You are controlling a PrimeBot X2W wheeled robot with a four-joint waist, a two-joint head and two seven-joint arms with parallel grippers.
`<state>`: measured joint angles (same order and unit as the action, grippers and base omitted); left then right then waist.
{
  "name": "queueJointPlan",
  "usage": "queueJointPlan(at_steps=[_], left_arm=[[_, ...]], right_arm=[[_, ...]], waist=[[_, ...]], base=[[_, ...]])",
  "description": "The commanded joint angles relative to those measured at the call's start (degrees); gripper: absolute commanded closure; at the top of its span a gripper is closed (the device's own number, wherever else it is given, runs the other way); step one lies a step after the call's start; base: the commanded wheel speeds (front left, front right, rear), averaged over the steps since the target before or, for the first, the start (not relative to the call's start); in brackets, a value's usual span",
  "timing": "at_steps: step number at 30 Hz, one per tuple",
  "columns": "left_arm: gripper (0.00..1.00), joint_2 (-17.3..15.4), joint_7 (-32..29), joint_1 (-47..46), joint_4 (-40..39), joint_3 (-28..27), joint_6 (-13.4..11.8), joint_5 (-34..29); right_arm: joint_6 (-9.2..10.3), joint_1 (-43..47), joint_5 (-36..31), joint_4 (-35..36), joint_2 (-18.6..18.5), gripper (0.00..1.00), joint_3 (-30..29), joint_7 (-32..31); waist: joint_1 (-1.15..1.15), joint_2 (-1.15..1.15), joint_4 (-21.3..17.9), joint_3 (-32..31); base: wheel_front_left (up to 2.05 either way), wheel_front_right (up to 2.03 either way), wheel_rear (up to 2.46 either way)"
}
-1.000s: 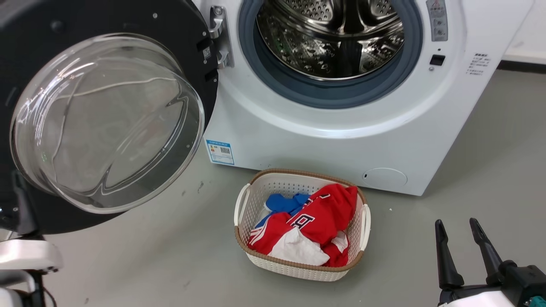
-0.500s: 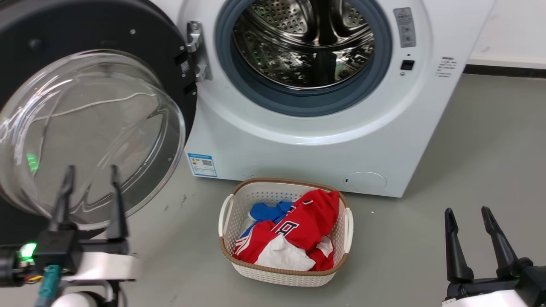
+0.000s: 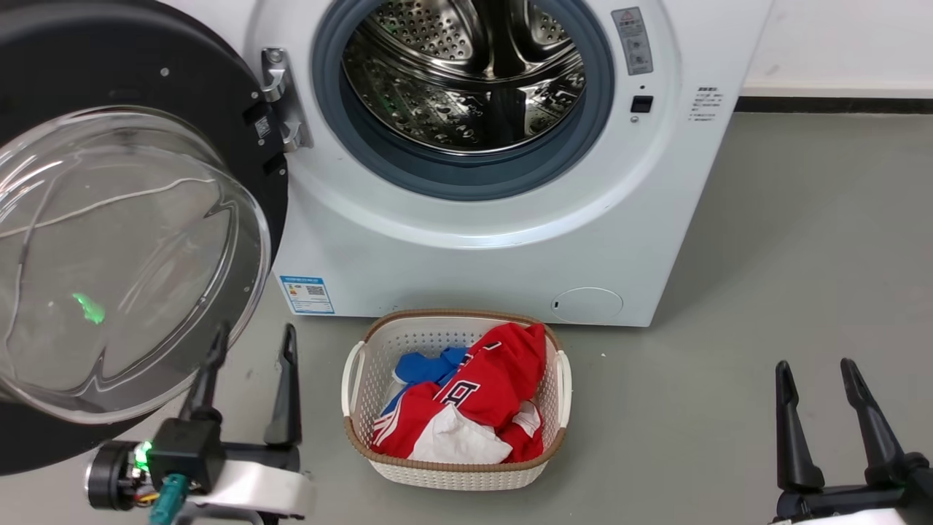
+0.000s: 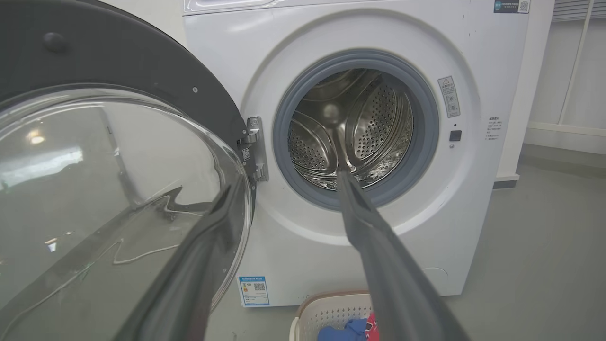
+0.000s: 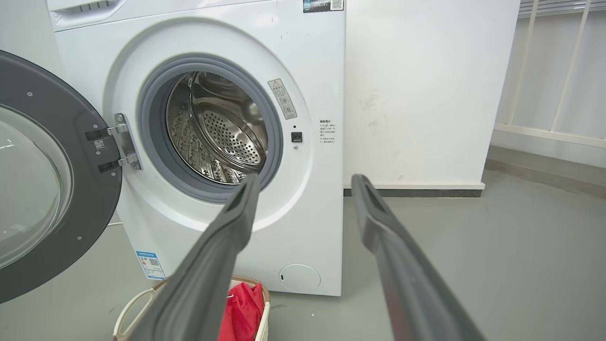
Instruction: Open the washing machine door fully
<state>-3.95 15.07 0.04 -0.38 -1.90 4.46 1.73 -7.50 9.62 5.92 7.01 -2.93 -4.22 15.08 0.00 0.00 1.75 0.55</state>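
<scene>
Indoors, washing machine (image 3: 474, 248) on grey floor (image 3: 802, 255).

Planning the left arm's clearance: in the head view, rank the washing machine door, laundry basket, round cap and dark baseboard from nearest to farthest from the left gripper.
From the left gripper:
1. washing machine door, immediately left, glass by the fingertips.
2. laundry basket, on the floor to the right.
3. round cap, farther back and right.
4. dark baseboard, far right at the wall.
</scene>
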Motion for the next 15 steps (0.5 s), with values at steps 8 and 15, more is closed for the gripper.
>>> queueJointPlan(at_steps=[8, 15], left_arm=[[0.0, 0.6, 0.1, 2.1, 1.6, 2.2, -2.0, -0.2], [0.0, 0.8, 0.1, 3.6, 2.9, 2.6, -3.5, 0.7]], right_arm=[[0.01, 1.7, -0.3, -1.1, 0.1, 0.0, 0.5, 0.1], [0.01, 2.1, 0.0, -2.0, 0.1, 0.0, 0.8, 0.1]], waist=[[0.0, 0.0, -1.0, 0.0], [0.0, 0.0, -1.5, 0.2]], base=[[0.0, 0.0, 0.0], [0.0, 0.0, 0.0]])
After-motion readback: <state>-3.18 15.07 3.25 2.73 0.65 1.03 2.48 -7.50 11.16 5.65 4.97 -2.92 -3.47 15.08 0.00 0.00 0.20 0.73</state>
